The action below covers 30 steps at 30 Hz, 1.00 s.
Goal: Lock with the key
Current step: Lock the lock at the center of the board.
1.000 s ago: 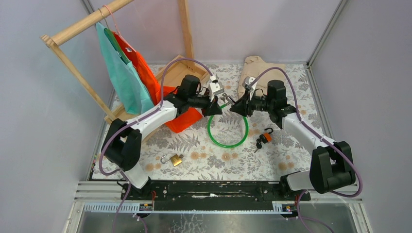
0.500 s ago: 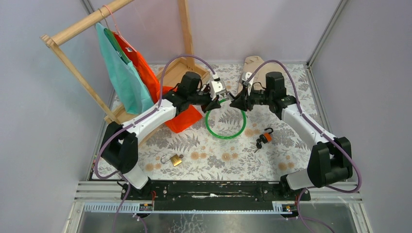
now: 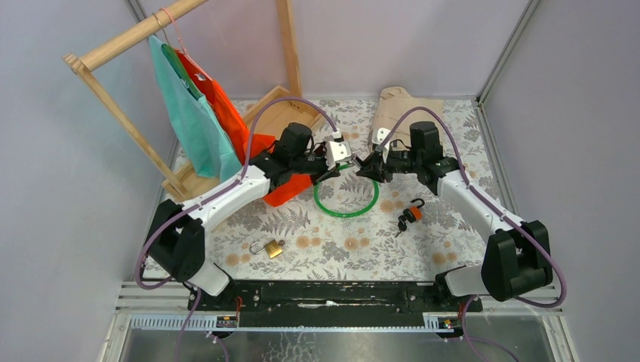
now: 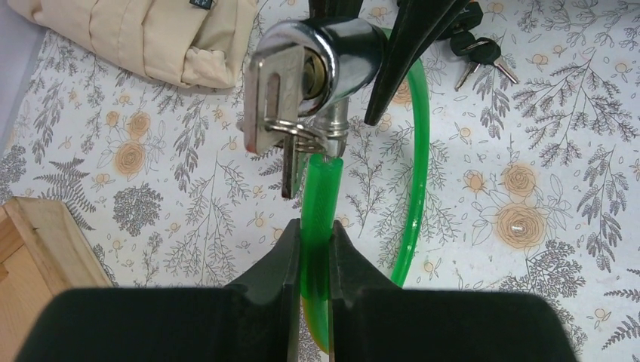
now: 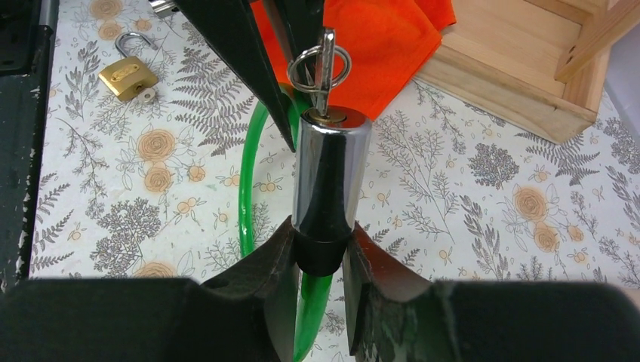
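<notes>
A green cable lock (image 3: 346, 197) hangs in a loop above the mat between my two arms. Its chrome lock barrel (image 5: 330, 175) has a silver key (image 5: 327, 60) on a ring in its keyhole; barrel and key also show in the left wrist view (image 4: 317, 64). My left gripper (image 4: 315, 249) is shut on the green cable (image 4: 321, 204) just below the barrel. My right gripper (image 5: 323, 249) is shut on the black base of the barrel. In the top view the left gripper (image 3: 337, 162) and the right gripper (image 3: 364, 167) face each other closely.
A brass padlock (image 3: 272, 247) lies front left. An orange-and-black padlock with keys (image 3: 410, 214) lies right of the loop. A beige pouch (image 3: 400, 105) is at the back. A wooden rack (image 3: 113, 53) with teal and orange bags (image 3: 204, 113) stands left.
Both grippers have shifted a little with the lock held between them. The green loop has moved a little with them. The left arm has shifted a little.
</notes>
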Each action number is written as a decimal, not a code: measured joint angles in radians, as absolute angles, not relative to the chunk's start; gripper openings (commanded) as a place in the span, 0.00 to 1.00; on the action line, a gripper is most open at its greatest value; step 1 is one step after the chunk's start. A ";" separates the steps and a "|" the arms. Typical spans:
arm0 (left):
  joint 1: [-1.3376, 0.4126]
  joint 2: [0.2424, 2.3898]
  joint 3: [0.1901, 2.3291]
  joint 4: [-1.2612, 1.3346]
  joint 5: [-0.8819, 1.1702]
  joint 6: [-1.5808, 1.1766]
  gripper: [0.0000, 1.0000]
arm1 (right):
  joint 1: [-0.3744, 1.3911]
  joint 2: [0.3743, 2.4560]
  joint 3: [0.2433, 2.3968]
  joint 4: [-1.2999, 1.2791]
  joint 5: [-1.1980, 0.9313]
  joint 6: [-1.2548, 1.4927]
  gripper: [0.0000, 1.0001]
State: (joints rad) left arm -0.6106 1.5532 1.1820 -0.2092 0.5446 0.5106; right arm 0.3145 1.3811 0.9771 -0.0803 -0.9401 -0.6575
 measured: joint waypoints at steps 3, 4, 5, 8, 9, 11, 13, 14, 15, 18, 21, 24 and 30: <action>-0.617 1.536 1.163 -0.200 0.544 0.513 0.00 | 0.317 1.368 0.967 -0.084 -0.951 -0.669 0.19; -0.620 1.530 1.155 -0.196 0.545 0.513 0.00 | 0.318 1.363 0.962 -0.081 -0.954 -0.667 0.21; -0.623 1.526 1.148 -0.191 0.545 0.514 0.00 | 0.318 1.355 0.950 -0.072 -0.958 -0.661 0.22; -0.634 1.511 1.121 -0.168 0.542 0.516 0.00 | 0.318 1.336 0.921 -0.044 -0.969 -0.634 0.22; -0.636 1.506 1.111 -0.159 0.540 0.516 0.00 | 0.318 1.331 0.912 -0.035 -0.973 -0.624 0.21; -0.642 1.496 1.093 -0.141 0.538 0.515 0.00 | 0.318 1.326 0.900 -0.019 -0.984 -0.605 0.15; -0.646 1.491 1.079 -0.120 0.536 0.511 0.00 | 0.318 1.325 0.893 -0.002 -0.989 -0.589 0.07; -0.646 1.491 1.073 -0.109 0.534 0.505 0.00 | 0.318 1.326 0.889 0.008 -0.989 -0.580 0.04; -0.646 1.491 1.067 -0.097 0.533 0.498 0.00 | 0.318 1.325 0.884 0.020 -0.989 -0.573 0.01; -0.646 1.488 1.051 -0.069 0.529 0.469 0.00 | 0.318 1.325 0.865 0.060 -0.990 -0.552 0.00; -0.646 1.486 1.039 -0.047 0.527 0.438 0.01 | 0.318 1.323 0.850 0.090 -0.989 -0.547 0.00; -0.646 1.483 1.024 -0.024 0.529 0.417 0.06 | 0.318 1.320 0.839 0.109 -0.989 -0.547 0.00; -0.645 1.480 1.014 -0.010 0.539 0.409 0.31 | 0.318 1.319 0.834 0.115 -0.990 -0.552 0.00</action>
State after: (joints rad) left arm -0.6449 1.4796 1.0138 -0.0097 0.5388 0.4091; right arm 0.3176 1.3190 0.8345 0.1150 -0.9901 -0.5518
